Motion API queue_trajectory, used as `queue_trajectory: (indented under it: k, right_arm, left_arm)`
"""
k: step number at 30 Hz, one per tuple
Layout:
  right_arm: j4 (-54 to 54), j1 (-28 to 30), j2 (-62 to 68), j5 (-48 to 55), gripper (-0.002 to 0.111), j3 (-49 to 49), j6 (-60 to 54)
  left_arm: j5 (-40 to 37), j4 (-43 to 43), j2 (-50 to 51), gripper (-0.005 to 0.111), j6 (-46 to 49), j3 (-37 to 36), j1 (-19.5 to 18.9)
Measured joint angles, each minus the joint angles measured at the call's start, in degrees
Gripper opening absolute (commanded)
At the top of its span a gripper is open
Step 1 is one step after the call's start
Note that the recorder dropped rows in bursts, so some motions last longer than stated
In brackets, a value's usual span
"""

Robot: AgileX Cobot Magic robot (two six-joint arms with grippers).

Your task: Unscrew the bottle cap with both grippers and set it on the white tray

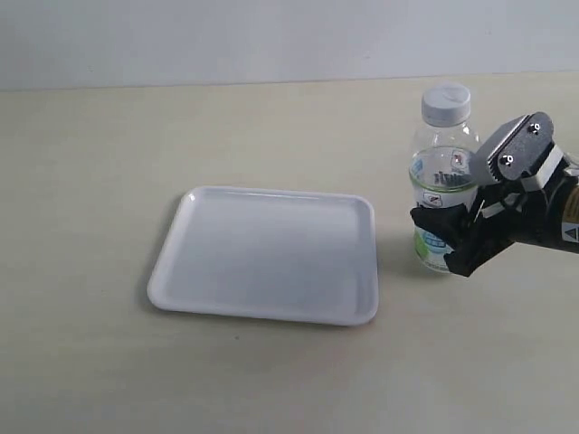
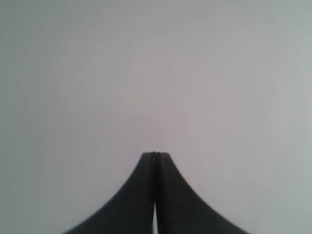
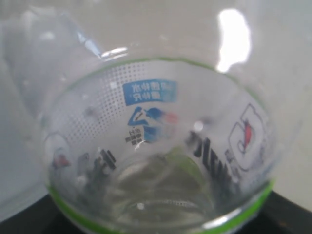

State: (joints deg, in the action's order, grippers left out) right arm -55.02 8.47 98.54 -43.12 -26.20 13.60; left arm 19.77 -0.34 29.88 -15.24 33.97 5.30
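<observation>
The bottle (image 1: 441, 172) stands upright on the table to the right of the white tray (image 1: 271, 253), with the bottle cap (image 1: 447, 102) screwed on top. My right gripper (image 1: 445, 240) comes in from the right and is shut on the bottle's lower, labelled part. In the right wrist view the bottle (image 3: 151, 112) fills the picture, and black fingers (image 3: 287, 212) show only at the corners. My left gripper (image 2: 156, 155) is shut on nothing, its tips pressed together before a plain pale background. It is out of the exterior view.
The tray has nothing on it and lies in the middle of the beige table (image 1: 90, 136). A pale wall (image 1: 226, 36) runs along the table's far edge.
</observation>
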Motion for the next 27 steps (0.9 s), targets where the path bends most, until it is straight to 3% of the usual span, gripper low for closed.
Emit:
queue_trajectory:
  k: [3, 6, 8, 13, 17, 22, 27]
  right_arm:
    - [0.0, 0.0, 0.0, 0.1, 0.000, 0.0, 1.0]
    - [-0.1, 0.0, 0.0, 0.1, 0.000, 0.0, 1.1]
    - [-0.3, 0.0, 0.0, 0.1, 0.000, 0.0, 1.3]
    - [-0.5, 0.0, -0.1, 0.3, 0.000, 0.0, 1.2]
    - [-1.3, 0.0, -0.3, 0.8, 0.000, 0.0, 1.1]
    - [-2.4, 0.0, -0.3, 0.8, 0.000, -0.2, 0.5]
    - [-2.5, 0.0, -0.4, 0.9, 0.000, -0.2, 0.1]
  left_arm:
    - [-15.2, 5.5, 16.1, 0.023, 0.0, 17.8, 1.3]
    - [-33.9, 7.7, 30.6, 0.059, 4.5, 33.0, 5.8]
    - [-45.3, 7.5, 38.7, 0.073, 10.1, 41.6, 9.9]
    - [-71.4, -1.5, 55.4, 0.074, 24.4, 60.6, 21.2]
    - [-85.4, -10.3, 65.2, 0.074, 29.7, 70.9, 27.6]
    - [-89.2, -15.0, 75.8, 0.074, 30.0, 80.3, 34.3]
    - [-89.7, -13.2, 83.3, 0.074, 26.7, 87.7, 39.7]
